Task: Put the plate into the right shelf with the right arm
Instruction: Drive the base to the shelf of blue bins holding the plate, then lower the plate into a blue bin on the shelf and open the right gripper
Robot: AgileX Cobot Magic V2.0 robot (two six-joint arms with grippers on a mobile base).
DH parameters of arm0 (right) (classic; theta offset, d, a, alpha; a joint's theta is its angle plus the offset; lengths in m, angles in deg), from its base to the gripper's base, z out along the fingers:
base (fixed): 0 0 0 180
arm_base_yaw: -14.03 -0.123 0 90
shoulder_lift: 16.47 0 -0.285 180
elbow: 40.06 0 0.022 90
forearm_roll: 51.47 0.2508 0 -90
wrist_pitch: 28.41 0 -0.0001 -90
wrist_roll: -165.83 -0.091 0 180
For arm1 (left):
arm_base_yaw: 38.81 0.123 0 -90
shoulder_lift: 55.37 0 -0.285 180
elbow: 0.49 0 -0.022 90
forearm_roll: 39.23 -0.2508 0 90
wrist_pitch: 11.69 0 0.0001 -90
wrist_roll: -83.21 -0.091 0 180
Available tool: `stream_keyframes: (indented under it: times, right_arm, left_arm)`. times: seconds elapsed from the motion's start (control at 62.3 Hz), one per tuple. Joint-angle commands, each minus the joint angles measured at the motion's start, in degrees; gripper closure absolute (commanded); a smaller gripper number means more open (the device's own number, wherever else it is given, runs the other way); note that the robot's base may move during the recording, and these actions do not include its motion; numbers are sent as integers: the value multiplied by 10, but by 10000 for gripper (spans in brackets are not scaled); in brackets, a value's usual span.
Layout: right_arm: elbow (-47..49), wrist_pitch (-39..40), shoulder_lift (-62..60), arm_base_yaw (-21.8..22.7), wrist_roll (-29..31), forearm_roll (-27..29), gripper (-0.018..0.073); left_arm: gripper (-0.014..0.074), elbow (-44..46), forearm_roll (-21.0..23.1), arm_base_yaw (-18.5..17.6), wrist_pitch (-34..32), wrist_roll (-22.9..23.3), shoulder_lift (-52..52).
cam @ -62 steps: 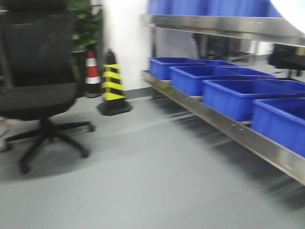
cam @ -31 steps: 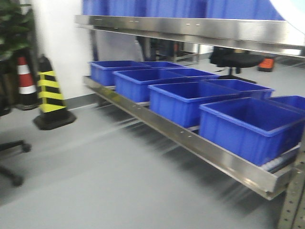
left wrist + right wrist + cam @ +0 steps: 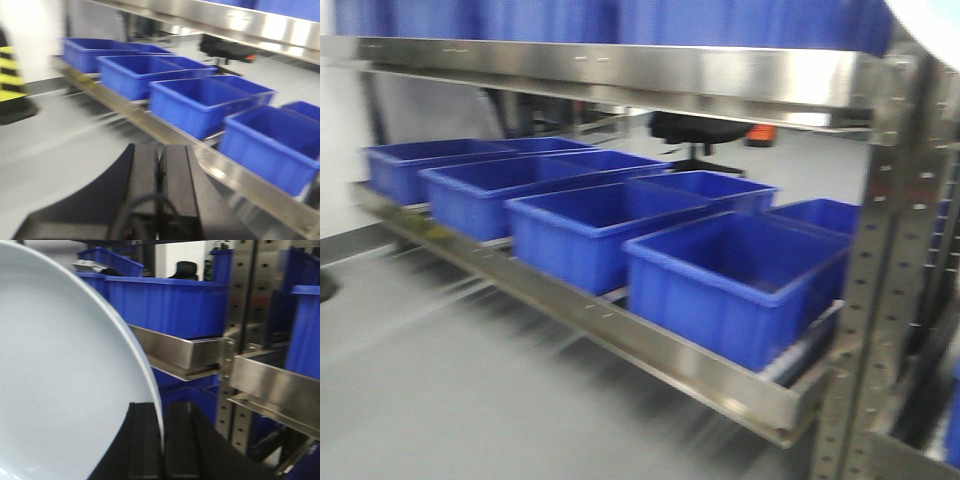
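Mira: Since half a second ago the front view has swung along the right shelf (image 3: 620, 70). Its blue bins (image 3: 735, 285) have slid toward 9 o'clock, the striped cone (image 3: 12, 75) has left that view, and a perforated upright (image 3: 880, 250) now stands full height at 3 o'clock. How is the right claw?

Jon: The right gripper (image 3: 162, 435) is clamped narrow on the plate (image 3: 60, 380). Its two black fingers (image 3: 144, 440) sit on either side of the rim, which drops between them at 6 o'clock in the right wrist view.

Mira: And the plate from there?

Jon: It rises from the claw toward 10 o'clock. Its glossy white face fills the left half of that view. It is held in the air, apart from the steel.

Mira: What lies past the rim?

Jon: At 1 o'clock from the claw is the end of a flat steel rail, with blue bins above it. At 2 o'clock is the perforated upright, and a second rail runs off toward 4 o'clock.

Mira: The other arm?

Jon: The left gripper (image 3: 159, 175) has its fingers pressed together with nothing between them. Beyond it, the row of bins runs from 10 o'clock to 3 o'clock on the lower rail, and the cone sits at 9 o'clock on the grey floor (image 3: 60, 145).

Mira: Anything behind the rack?

Jon: A black office chair (image 3: 695, 130) shows at 12 o'clock in the front view, blurred.
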Motion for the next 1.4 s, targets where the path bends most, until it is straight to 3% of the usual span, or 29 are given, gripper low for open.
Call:
stream_keyframes:
  times: [0.0, 1.38]
  right_arm:
    - [16, 55, 7, 4, 3, -7, 505]
    - [16, 55, 7, 4, 3, -7, 505]
  left_arm:
    - [724, -6, 5, -1, -52, 4, -6]
    - [724, -6, 5, -1, -52, 4, -6]
